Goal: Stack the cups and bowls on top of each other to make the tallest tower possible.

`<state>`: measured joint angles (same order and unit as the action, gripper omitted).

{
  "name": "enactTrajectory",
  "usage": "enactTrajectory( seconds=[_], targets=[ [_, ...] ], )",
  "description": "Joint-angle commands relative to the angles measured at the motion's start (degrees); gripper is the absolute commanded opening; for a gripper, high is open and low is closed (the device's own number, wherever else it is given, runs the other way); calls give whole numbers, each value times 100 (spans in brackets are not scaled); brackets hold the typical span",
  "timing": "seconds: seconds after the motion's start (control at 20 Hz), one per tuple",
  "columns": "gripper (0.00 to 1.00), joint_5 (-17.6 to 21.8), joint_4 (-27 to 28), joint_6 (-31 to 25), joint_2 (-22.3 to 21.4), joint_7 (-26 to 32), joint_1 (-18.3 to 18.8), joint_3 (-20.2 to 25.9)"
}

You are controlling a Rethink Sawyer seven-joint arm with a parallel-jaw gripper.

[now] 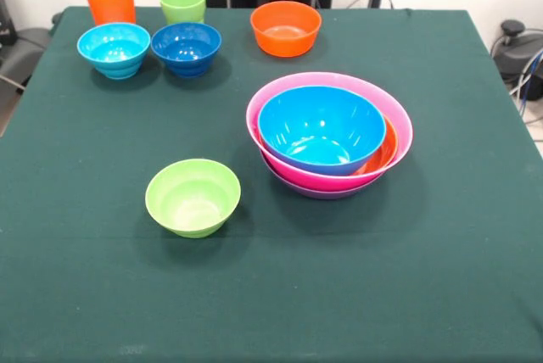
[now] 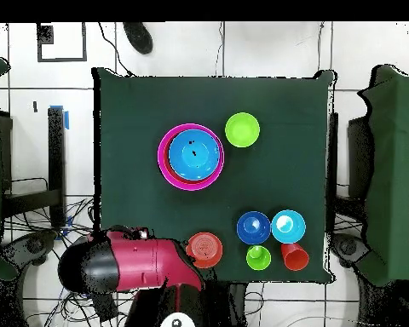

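Pink, purple, orange and blue glossy plastic bowls sit nested as the tower [image 1: 329, 138], right of centre in the front view, on the dark green cloth-covered counter [image 1: 102, 287]; the widest ones lie lowest, which gives the pile a broad base. A small lime green plastic bowl [image 1: 193, 197] stands alone at lower left of the tower, apart from it. Along the upper edge of the frame the loose pieces wait in a row: an orange tapered plastic cup [image 1: 111, 4], a lime green tapered plastic cup [image 1: 183, 3], a small light blue bowl [image 1: 114, 49], a small dark blue bowl [image 1: 186, 47] and a small orange bowl [image 1: 286, 28]. They are grouped near the robot's side, probably for easy reach. In the overhead view the red and black arm [image 2: 140, 264] lies folded at lower left, off the cloth; the tool shows in neither view, so I cannot tell its state.
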<state>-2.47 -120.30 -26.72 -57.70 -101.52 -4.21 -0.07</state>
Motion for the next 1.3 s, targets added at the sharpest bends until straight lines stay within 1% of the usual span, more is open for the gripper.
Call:
enactTrajectory(
  seconds=[0.05,0.15,0.25,0.35,0.55,0.85,1.05,1.25,1.3],
  targets=[
    [100,-124,834,-808,528,-1243,-362,65],
    [100,-172,1062,-1108,520,-1419,-470,23],
    [100,-193,1310,-1332,619,-1465,-476,32],
    [100,-168,1625,-1495,812,-1470,-443,41],
    [100,-140,1965,-1691,1056,-1343,-295,152],
    [100,-85,2059,-1726,1117,-1277,-223,181],
    [100,-141,2104,-1713,1175,-1250,-162,226],
    [100,-181,2268,-1872,1234,-1177,-70,274],
    [100,-173,2276,-1827,1261,-1109,-14,292]
  ],
)
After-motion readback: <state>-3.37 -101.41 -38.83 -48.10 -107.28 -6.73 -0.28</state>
